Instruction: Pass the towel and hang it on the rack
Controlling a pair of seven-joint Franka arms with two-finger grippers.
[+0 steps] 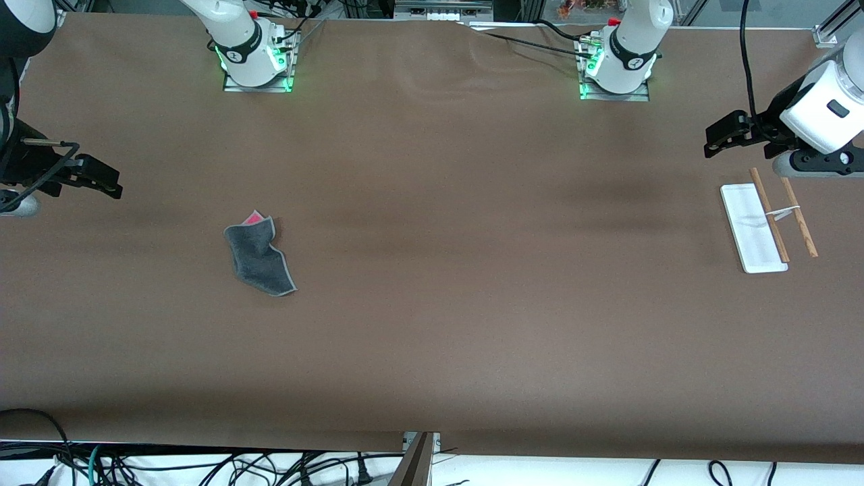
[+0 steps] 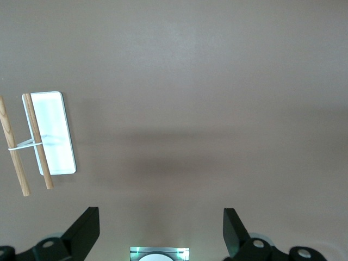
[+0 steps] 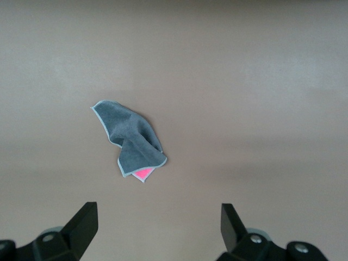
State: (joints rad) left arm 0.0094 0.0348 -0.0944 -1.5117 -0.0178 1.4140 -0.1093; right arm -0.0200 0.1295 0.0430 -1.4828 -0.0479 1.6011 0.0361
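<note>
The towel (image 1: 260, 260) lies crumpled on the brown table toward the right arm's end, dark grey with a light edge and a pink-red corner showing. It also shows in the right wrist view (image 3: 130, 138). The rack (image 1: 763, 226) stands toward the left arm's end: a flat white base with two thin brown rods. It also shows in the left wrist view (image 2: 51, 133). My right gripper (image 1: 101, 181) (image 3: 157, 225) is open and empty, up over the table edge beside the towel. My left gripper (image 1: 721, 138) (image 2: 161, 228) is open and empty, up in the air beside the rack.
The two arm bases (image 1: 256, 64) (image 1: 615, 71) with green lights stand along the table's back edge. A black cable (image 1: 746, 61) hangs by the left arm. Cables (image 1: 202, 469) lie below the table's front edge.
</note>
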